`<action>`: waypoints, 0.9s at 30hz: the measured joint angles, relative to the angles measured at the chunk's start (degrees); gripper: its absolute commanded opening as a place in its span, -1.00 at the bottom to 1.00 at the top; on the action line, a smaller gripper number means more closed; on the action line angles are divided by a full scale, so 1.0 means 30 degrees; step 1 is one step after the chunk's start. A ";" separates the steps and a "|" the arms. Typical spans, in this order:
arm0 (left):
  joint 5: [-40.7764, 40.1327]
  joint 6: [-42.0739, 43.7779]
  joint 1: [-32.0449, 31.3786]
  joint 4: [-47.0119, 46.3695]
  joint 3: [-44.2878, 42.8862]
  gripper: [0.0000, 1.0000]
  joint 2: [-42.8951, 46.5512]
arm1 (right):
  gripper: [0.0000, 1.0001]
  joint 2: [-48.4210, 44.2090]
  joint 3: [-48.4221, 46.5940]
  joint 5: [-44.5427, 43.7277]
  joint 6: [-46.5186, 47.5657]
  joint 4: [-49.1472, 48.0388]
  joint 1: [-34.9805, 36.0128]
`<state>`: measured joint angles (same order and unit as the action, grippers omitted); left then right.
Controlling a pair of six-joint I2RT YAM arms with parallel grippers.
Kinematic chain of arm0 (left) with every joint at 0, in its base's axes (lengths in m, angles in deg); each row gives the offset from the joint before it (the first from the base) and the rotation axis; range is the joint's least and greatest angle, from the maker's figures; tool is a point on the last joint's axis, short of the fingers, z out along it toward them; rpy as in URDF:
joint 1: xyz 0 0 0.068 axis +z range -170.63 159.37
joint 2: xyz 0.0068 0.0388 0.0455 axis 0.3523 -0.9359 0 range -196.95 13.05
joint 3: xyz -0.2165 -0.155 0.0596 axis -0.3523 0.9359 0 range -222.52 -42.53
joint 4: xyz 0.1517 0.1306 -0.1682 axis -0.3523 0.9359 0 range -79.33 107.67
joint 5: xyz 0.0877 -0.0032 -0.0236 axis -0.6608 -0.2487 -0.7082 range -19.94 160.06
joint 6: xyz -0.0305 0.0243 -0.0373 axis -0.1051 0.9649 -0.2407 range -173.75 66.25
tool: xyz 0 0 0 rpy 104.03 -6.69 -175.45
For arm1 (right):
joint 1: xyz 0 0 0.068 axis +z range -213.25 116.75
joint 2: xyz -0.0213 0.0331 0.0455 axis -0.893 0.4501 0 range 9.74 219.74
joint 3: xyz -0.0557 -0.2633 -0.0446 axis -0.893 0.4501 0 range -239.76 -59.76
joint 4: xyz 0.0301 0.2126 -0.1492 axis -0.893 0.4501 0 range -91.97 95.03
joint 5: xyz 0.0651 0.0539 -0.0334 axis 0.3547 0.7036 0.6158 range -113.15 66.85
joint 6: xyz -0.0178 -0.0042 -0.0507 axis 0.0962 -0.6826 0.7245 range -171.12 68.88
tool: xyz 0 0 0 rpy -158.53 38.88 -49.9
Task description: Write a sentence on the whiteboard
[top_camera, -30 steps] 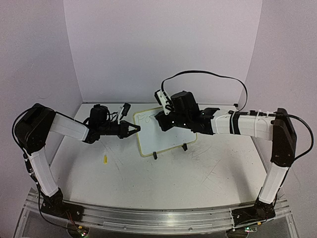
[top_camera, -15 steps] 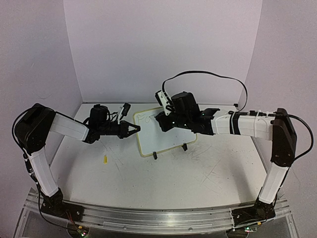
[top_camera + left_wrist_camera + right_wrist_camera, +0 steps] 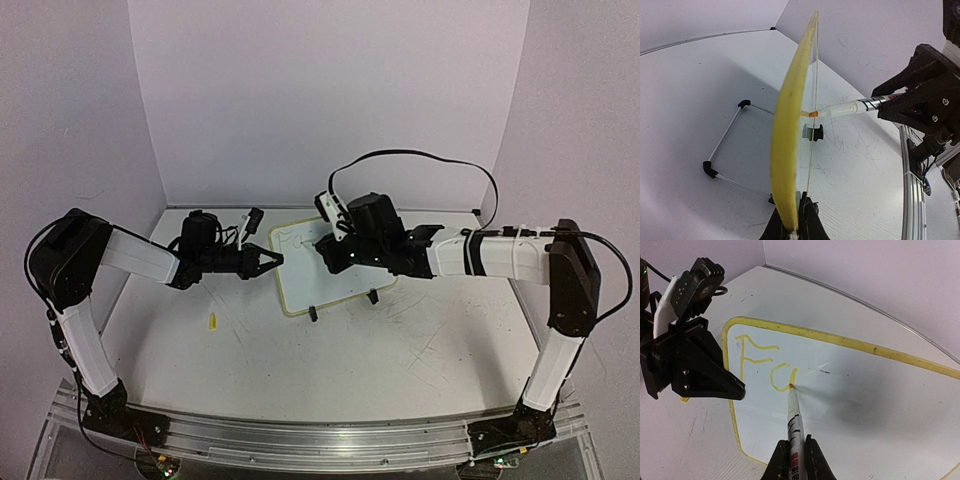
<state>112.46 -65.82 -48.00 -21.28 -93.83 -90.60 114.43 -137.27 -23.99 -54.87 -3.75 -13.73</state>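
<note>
Whiteboard (image 3: 322,270) stood toward the back middle of the desk (image 3: 330,380), between the two arms, its face leaning back. It rested on two black clip feet (image 3: 313,314) at the lower rim. A wire stand (image 3: 726,145) with black corner caps lay on the desk behind it, seen from the left wrist.

Left arm (image 3: 140,258) reached in from the left. Left jaws were closed on the yellow rim at the board's left edge. The left wrist view showed both tips pinching the rim edge-on.

Right arm (image 3: 495,255) reached across from the right, its wrist over the upper part of the board. Right jaws were closed on a marker (image 3: 794,420), gripping its barrel near the rear. The barrel was pale with a printed label and the tip was orange. The tip touched the white surface in the upper left part of the board.

Writing (image 3: 757,362) on the board so far was in yellow-orange. It was a capital F, then a rounded second letter next to it, not closed at the top right. The marker tip sat at the end of that stroke. Which letter it was could not be told.

A small yellow piece (image 3: 213,321) lay on the desk, left of and nearer than the board, apart from it. What it was could not be told. The desk surface carried faint scuff lines. A black cable (image 3: 420,155) arched above the right arm.
</note>
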 measured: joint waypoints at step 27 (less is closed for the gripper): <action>0.0167 0.0101 -0.0007 -0.0007 -0.0007 -1.00 0.0000 | -1.00 -0.3571 0.1644 0.2272 0.0657 -0.1395 -0.0619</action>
<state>112.96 -65.52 -48.02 -21.30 -93.86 -90.60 103.72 -132.34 -17.17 -52.90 -7.93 -15.59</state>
